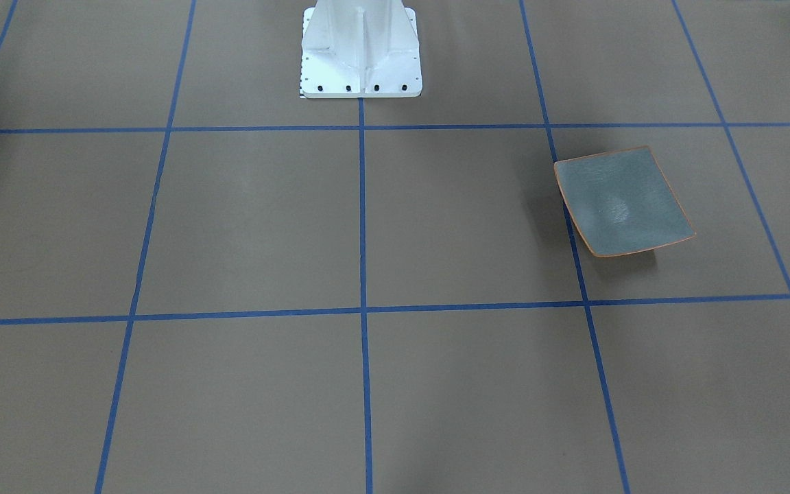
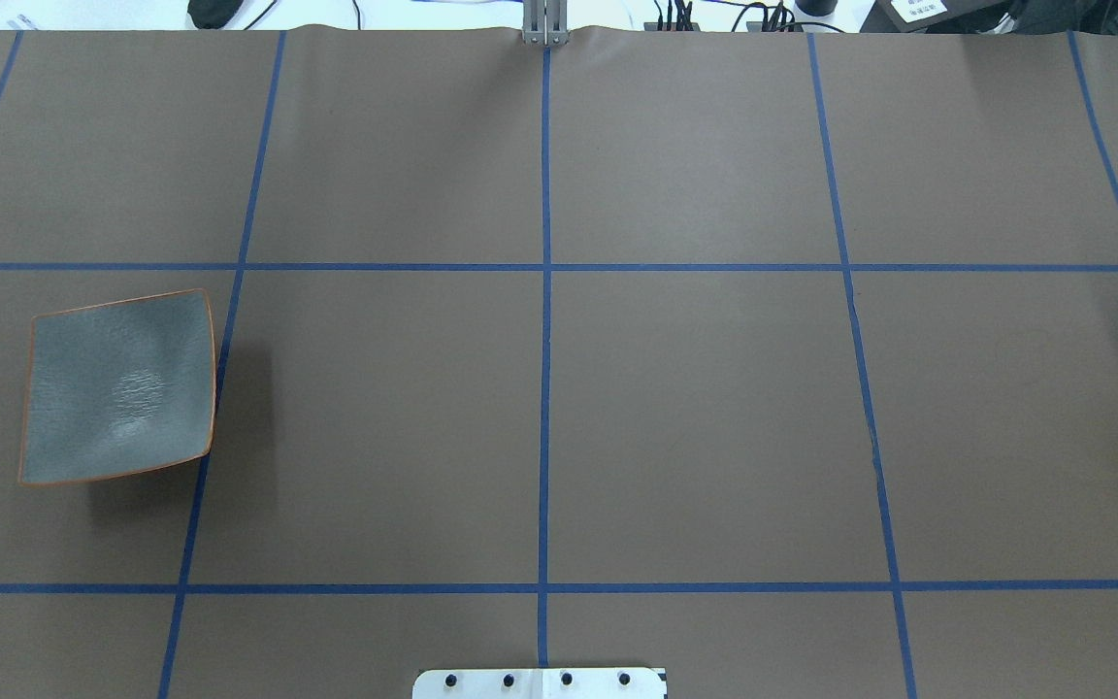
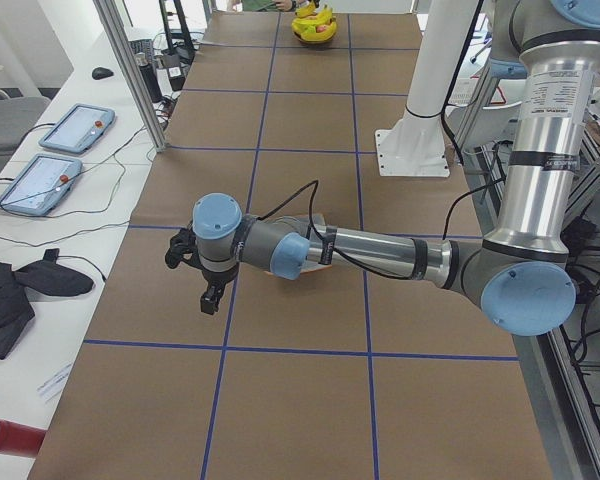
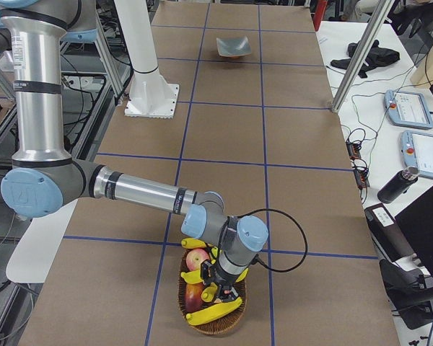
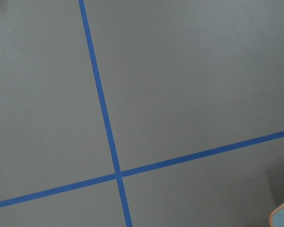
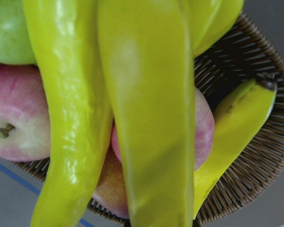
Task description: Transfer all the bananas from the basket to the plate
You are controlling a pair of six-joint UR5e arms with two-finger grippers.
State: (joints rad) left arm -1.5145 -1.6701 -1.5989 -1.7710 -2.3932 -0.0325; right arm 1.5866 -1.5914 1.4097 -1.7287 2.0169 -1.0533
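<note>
right tool [image 4: 220, 282] down among long yellow bananas [image 6: 146, 118] in a woven wicker basket [image 6: 255, 189] — first pick, its grip i can't tell; next, carry one to the square grey-blue plate [image 2: 117, 388].

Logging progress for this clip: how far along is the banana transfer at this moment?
Done: nothing yet; the plate is bare. In hand: the right tool is down in the basket, right over the bananas, though a grip cannot be confirmed. The left tool hangs near the plate. Left: all the bananas to move.
</note>
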